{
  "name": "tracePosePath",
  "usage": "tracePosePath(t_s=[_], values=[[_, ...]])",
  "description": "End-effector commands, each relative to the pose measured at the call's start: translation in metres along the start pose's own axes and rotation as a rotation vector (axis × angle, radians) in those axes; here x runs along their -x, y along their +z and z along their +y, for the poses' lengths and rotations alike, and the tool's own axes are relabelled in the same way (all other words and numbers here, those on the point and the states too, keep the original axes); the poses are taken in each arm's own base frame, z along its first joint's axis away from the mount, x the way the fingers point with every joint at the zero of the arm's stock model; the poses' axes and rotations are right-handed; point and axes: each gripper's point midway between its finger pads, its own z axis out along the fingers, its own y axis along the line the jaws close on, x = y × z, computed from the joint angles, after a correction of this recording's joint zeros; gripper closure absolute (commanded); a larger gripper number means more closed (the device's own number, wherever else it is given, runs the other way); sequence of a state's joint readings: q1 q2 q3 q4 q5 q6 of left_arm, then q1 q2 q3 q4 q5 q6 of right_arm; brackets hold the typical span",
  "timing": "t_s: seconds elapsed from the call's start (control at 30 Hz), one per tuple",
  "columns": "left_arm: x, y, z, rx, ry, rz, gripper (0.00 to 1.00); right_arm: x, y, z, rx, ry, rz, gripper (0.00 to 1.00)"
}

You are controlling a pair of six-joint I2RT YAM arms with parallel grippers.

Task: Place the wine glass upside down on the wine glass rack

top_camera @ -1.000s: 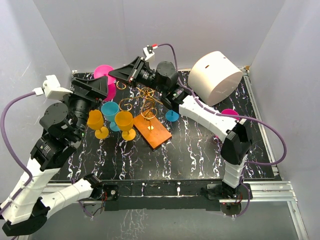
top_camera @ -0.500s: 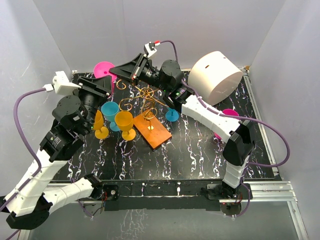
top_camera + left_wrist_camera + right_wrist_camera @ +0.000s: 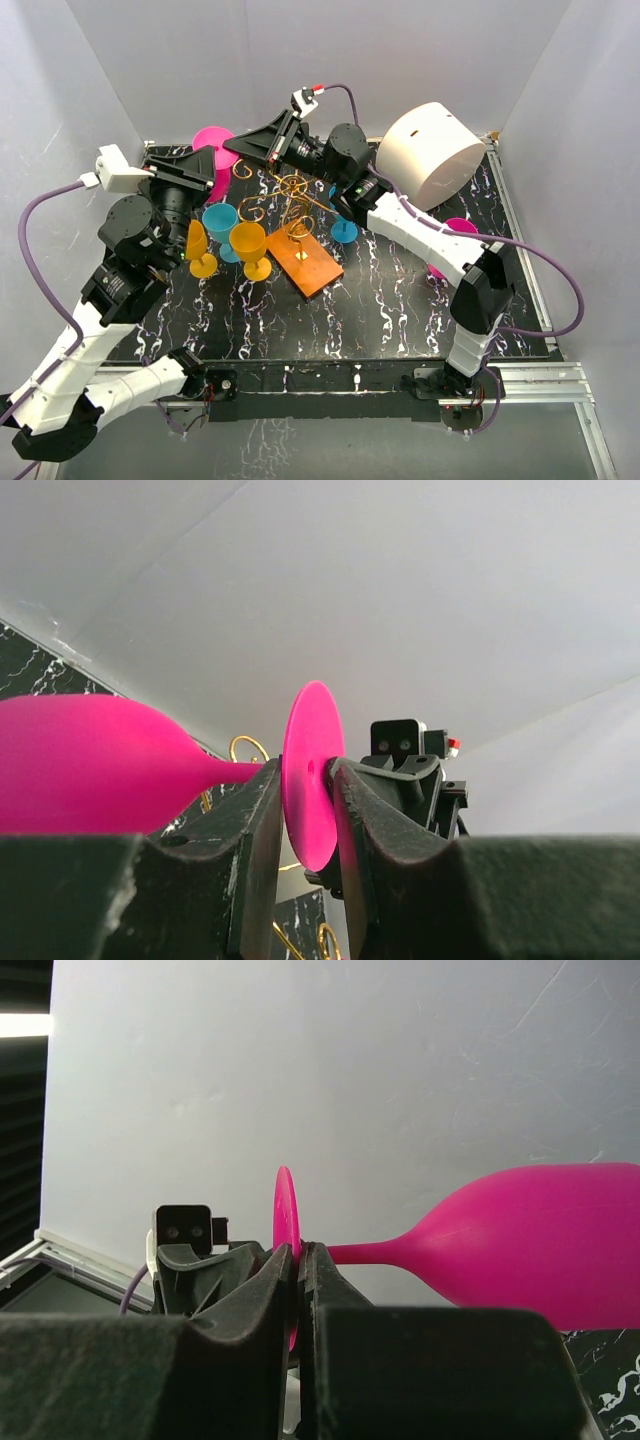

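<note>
The pink wine glass [image 3: 212, 138] hangs on its side in the air at the back left, between both grippers. My right gripper [image 3: 298, 1252] is shut on its round foot, with the bowl [image 3: 530, 1240] to the right. My left gripper [image 3: 305, 772] has its jaws slightly apart around the same foot [image 3: 310, 780], with the bowl [image 3: 90, 760] to the left. In the top view the left gripper [image 3: 205, 165] and right gripper [image 3: 235, 147] meet tip to tip. The wine glass rack [image 3: 292, 200], gold wire on an orange base [image 3: 305, 262], stands in front of them.
A yellow glass [image 3: 248, 245], an orange glass [image 3: 197, 245] and a teal glass [image 3: 220, 220] stand left of the rack. A blue foot [image 3: 344, 232] shows to its right. A large white cylinder [image 3: 430, 155] lies at the back right, with another pink glass [image 3: 458, 226] near it.
My right gripper has stayed closed on the pink glass's foot. My left gripper has nearly closed around the same foot.
</note>
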State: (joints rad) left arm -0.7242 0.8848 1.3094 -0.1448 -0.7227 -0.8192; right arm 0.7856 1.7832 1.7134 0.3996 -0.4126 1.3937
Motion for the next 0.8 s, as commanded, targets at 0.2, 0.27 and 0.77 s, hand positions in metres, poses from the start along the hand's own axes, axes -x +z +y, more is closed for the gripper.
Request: tracePosePath(t_s=[0.2, 0.27, 0.77], values=[[0.023, 0.002, -0.013, -0.050, -0.028, -0.107, 1.00, 0.009, -0.013, 0.048, 0.097, -0.052, -0.019, 0.99], [0.021, 0.006, -0.016, -0.054, -0.003, -0.109, 1.00, 0.011, -0.013, 0.049, 0.096, -0.054, -0.018, 0.89], [-0.006, 0.038, -0.032, -0.065, 0.150, -0.072, 1.00, 0.045, -0.052, 0.041, -0.045, -0.041, -0.156, 0.22]])
